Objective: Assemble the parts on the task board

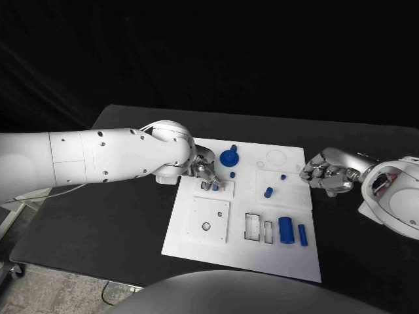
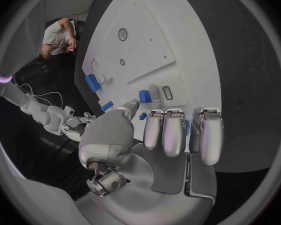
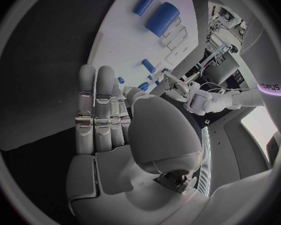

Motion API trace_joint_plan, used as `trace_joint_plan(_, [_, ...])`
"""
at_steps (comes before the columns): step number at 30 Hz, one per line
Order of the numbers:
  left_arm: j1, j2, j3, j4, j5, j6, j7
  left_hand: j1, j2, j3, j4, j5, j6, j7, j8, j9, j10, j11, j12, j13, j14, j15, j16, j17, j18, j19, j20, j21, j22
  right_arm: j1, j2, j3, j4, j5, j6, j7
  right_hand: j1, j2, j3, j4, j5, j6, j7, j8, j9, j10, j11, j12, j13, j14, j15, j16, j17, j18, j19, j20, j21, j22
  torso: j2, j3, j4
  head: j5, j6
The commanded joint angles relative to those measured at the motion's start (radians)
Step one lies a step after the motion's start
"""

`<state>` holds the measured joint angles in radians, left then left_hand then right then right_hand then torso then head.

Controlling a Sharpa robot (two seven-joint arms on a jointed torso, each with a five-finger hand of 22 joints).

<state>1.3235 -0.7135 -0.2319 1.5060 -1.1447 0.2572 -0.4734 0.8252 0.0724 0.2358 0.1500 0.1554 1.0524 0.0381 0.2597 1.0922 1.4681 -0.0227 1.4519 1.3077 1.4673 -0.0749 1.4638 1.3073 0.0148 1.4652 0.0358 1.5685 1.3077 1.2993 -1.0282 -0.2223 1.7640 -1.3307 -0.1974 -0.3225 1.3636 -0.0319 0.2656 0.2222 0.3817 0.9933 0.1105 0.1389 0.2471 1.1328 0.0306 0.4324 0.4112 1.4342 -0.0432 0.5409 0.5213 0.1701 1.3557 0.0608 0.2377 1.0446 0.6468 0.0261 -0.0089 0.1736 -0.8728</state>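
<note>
left silver hand pinches a small blue block part at its fingertips, positioned over the white task board for insertion. right silver hand hovers released beside the board's edge.

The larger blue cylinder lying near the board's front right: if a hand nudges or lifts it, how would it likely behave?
The large cylinder lies on its side on the flat board, so a sideways nudge would probably roll it, perhaps into the slimmer cylinder beside it. It looks like solid, rigid plastic: probably stiff and light. Its smooth surface may slip between metal fingers.
</note>
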Motion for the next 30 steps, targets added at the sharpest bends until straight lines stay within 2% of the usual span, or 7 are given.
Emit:
trace_joint_plan(1, [-0.001,-0.003,0.000,0.006,-0.014,0.000,0.009,0.024,-0.007,0.000,-0.019,-0.018,-0.010,-0.001,-0.011,-0.004,0.008,-0.005,0.000,0.199,0.081,-0.005,-0.008,0.222,-0.015,0.106,-0.003,0.002,0.263,-0.001,0.000,0.000,-0.001,-0.005,0.013,-0.008,0.010,0.000,0.006,0.000,0.007,-0.004,0.000,-0.003,0.001,0.005,0.001,-0.006,-0.001,0.001,0.005,-0.004,0.001,0.010,0.005,0.004,-0.004,-0.002,0.000,-0.0001,-0.0001,0.000,0.000])
trace_joint_plan(9, [-0.001,-0.011,0.000,0.020,-0.005,0.001,0.013,0.044,-0.017,-0.018,-0.035,-0.070,-0.007,0.002,-0.026,-0.018,0.005,-0.003,-0.005,0.197,0.080,-0.003,-0.014,0.220,-0.015,0.106,-0.002,0.002,0.263,-0.002,-0.001,0.000,-0.001,-0.005,0.016,-0.010,0.009,0.000,0.006,-0.001,0.007,-0.004,0.000,-0.003,0.001,0.006,0.001,-0.006,-0.002,0.000,0.005,-0.005,0.001,0.010,0.004,0.005,-0.005,-0.002,0.000,0.0002,0.0003,0.001,0.000])
trace_joint_plan(14, [-0.001,-0.012,0.000,0.025,0.007,-0.002,0.014,0.054,-0.012,-0.021,-0.038,-0.087,-0.005,0.001,-0.031,-0.023,0.002,-0.003,-0.009,0.195,0.080,-0.003,-0.017,0.220,-0.015,0.106,-0.001,0.002,0.263,-0.004,0.000,0.000,-0.002,-0.005,0.019,-0.010,0.009,0.000,0.006,-0.001,0.007,-0.003,0.000,-0.002,0.002,0.007,0.002,-0.007,-0.003,-0.002,0.006,-0.007,0.001,0.010,0.003,0.005,-0.007,-0.003,-0.001,0.0002,0.0000,0.001,0.000])
trace_joint_plan(18, [-0.001,-0.012,0.000,0.025,0.017,-0.009,0.015,0.078,0.002,-0.014,-0.049,-0.089,-0.002,0.001,-0.037,-0.030,-0.003,-0.004,-0.016,0.191,0.079,-0.003,-0.019,0.219,-0.015,0.106,-0.001,0.002,0.263,-0.005,0.000,0.000,-0.002,-0.005,0.020,-0.009,0.008,0.000,0.007,-0.002,0.007,-0.002,0.000,-0.002,0.002,0.008,0.002,-0.007,-0.003,-0.004,0.006,-0.008,0.000,0.010,0.001,0.006,-0.008,-0.003,0.000,0.0001,-0.0007,0.001,0.000])
trace_joint_plan(20, [-0.001,-0.011,0.000,0.025,0.023,-0.013,0.016,0.104,0.012,-0.002,-0.064,-0.074,-0.002,0.000,-0.044,-0.037,-0.011,-0.004,-0.029,0.184,0.079,-0.004,-0.022,0.218,-0.015,0.106,-0.002,0.002,0.263,-0.006,0.000,0.000,-0.002,-0.005,0.020,-0.009,0.008,0.000,0.007,-0.002,0.007,-0.002,0.000,-0.002,0.003,0.008,0.002,-0.008,-0.004,-0.005,0.006,-0.009,0.000,0.010,0.001,0.006,-0.009,-0.003,0.000,0.0000,-0.0003,0.000,0.000])
trace_joint_plan(25, [-0.001,-0.008,0.000,0.023,0.036,-0.030,0.019,0.184,0.027,0.053,-0.123,-0.002,-0.002,-0.001,-0.069,-0.069,-0.027,-0.007,-0.055,0.170,0.078,-0.006,-0.026,0.218,-0.015,0.106,-0.004,0.002,0.263,-0.008,-0.001,0.000,-0.002,-0.005,0.022,-0.009,0.008,0.000,0.008,-0.002,0.007,-0.001,0.000,-0.001,0.003,0.009,0.002,-0.008,-0.005,-0.006,0.007,-0.010,0.000,0.010,0.000,0.006,-0.010,-0.004,0.000,0.0004,-0.0008,0.001,0.000])
trace_joint_plan(30, [-0.001,-0.006,0.000,0.021,0.041,-0.044,0.020,0.217,0.031,0.098,-0.154,0.026,-0.002,0.001,-0.084,-0.091,-0.034,-0.005,-0.069,0.162,0.077,-0.005,-0.033,0.216,-0.015,0.106,-0.004,0.002,0.263,-0.010,0.000,0.000,-0.003,-0.005,0.023,-0.009,0.008,0.001,0.009,-0.003,0.007,-0.001,0.000,-0.001,0.003,0.009,0.003,-0.008,-0.005,-0.008,0.007,-0.011,0.000,0.010,-0.001,0.006,-0.011,-0.004,0.000,0.0003,-0.0004,0.000,0.000])
